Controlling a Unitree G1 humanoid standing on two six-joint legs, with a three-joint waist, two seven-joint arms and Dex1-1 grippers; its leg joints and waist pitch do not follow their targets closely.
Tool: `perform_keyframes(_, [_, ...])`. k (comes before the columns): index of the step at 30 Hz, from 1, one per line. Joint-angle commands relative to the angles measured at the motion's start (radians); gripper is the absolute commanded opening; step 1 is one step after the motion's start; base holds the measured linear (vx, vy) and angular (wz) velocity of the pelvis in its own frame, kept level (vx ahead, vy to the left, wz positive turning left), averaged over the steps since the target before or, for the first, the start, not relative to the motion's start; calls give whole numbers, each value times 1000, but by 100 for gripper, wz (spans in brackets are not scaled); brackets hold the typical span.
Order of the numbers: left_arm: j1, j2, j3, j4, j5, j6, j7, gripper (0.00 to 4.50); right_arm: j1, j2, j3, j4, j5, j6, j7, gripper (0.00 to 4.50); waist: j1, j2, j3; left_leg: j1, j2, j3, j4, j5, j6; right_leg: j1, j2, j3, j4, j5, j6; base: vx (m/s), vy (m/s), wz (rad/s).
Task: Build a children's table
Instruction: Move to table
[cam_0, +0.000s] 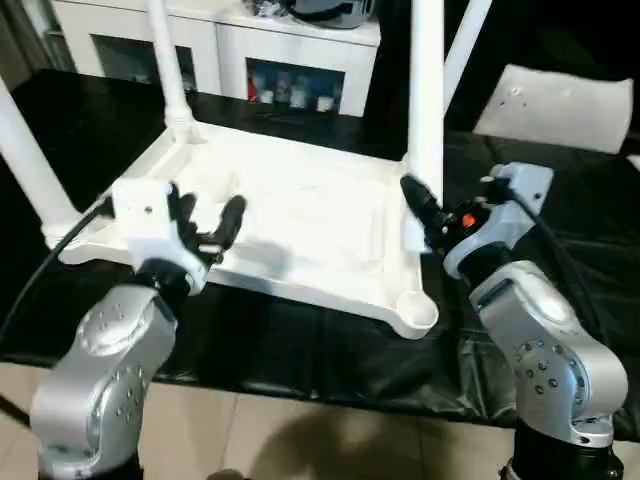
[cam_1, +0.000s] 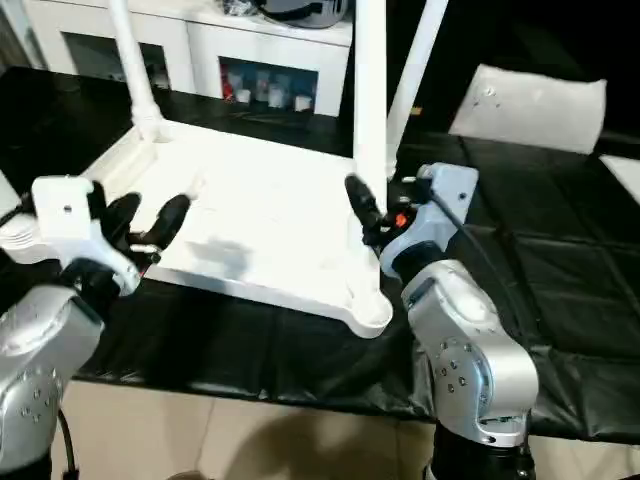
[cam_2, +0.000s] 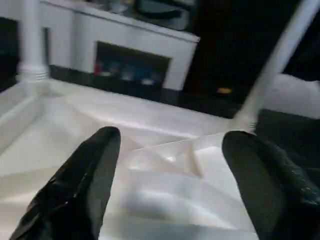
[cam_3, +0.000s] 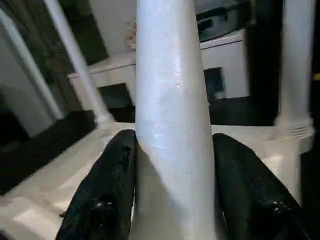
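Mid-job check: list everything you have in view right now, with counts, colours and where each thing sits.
Table top: one, white, upside down on the black cover.
Fitted legs: three, white, standing up from the near-left, far-left and far-right corners.
Loose leg: one, white, upright at the top's right edge.
Empty socket: one, white, near-right corner.
Black cover: one, over the work surface.
Cabinet: one, white with glass doors, behind.
Flat sheet: one, white, far right on the cover.
Left gripper: black fingers, open above the top's near-left part.
Right gripper: black fingers, closed on the loose leg.
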Motion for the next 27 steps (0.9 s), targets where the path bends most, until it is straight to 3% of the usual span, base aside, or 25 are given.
perform_keyframes(1, [-37,3,-10,25,-36,14,-45,380,-17,-8,-25,-5,65,33,36,190,0,18,-50,7,72,-19,-90,-146,-57,38,-90,59,-73,-80,-120,0,0,0])
perform_keyframes(3, [-118,-2,10,87,-124,40,-124,380,-20,-29,-31,-4,158,60,126,190,6,42,-53,11,69,-20,-85,-129,-63,39,-91,58,-68,-23,-134,0,0,0])
perform_keyframes(4, [-131,-2,13,97,-137,43,-136,380,-21,-32,-32,-2,172,63,139,190,4,35,-52,11,67,-17,-84,-129,-60,38,-88,58,-72,-20,-136,0,0,0])
perform_keyframes(5, [-200,6,38,156,-203,68,-198,380,-17,-65,-29,15,217,74,217,190,11,40,-51,11,63,-15,-83,-132,-59,40,-89,57,-73,-23,-145,0,0,0])
perform_keyframes(7, [-235,8,62,189,-238,79,-221,380,-16,-83,-28,29,238,78,256,190,17,39,-52,7,62,-15,-82,-119,-51,46,-92,58,-72,-16,-157,0,0,0])
perform_keyframes(9, [-263,5,96,221,-278,87,-230,380,-15,-89,-32,44,262,76,284,190,22,40,-52,1,66,-14,-80,-77,-33,51,-100,58,-68,10,-193,0,0,0])
perform_keyframes(10, [-283,5,119,247,-302,93,-231,380,-15,-93,-36,59,278,79,303,190,24,49,-54,-1,67,-15,-79,-55,-28,53,-100,57,-65,19,-205,0,0,0])
perform_keyframes(13, [-298,6,133,266,-317,97,-231,380,-16,-97,-38,69,289,82,316,190,25,49,-54,4,70,-11,-78,-61,-16,50,-99,56,-69,0,-221,0,0,0])
perform_keyframes(14, [-342,-4,178,326,-382,123,-229,380,-16,-117,-42,98,336,108,377,190,29,63,-54,5,72,-14,-79,-59,-18,49,-101,54,-66,0,-225,0,0,0])
perform_keyframes(17, [-392,-31,225,387,-481,157,-224,380,-24,-143,-42,129,377,127,436,190,36,53,-53,7,69,-10,-78,-94,-13,50,-102,54,-73,-35,-241,0,0,0])
perform_keyframes(19, [-423,-50,252,420,-553,180,-222,380,-31,-160,-40,148,403,133,469,190,43,51,-54,6,70,-8,-76,-83,-11,51,-105,54,-71,-37,-248,0,0,0])
perform_keyframes(20, [-443,-66,269,440,-609,197,-219,380,-37,-171,-38,162,417,132,491,190,49,45,-54,7,73,-7,-77,-77,-7,50,-105,54,-70,-34,-253,0,0,0])
perform_keyframes(21, [-450,-73,273,445,-642,209,-223,380,-39,-176,-35,168,427,132,506,190,53,47,-54,6,73,-7,-78,-71,-5,50,-106,54,-70,-34,-253,0,0,0])
perform_keyframes(27, [-461,-82,260,442,-699,252,-248,380,-44,-188,-10,173,437,124,541,190,60,45,-55,7,78,0,-78,-51,8,47,-108,54,-71,-38,-235,0,0,0])
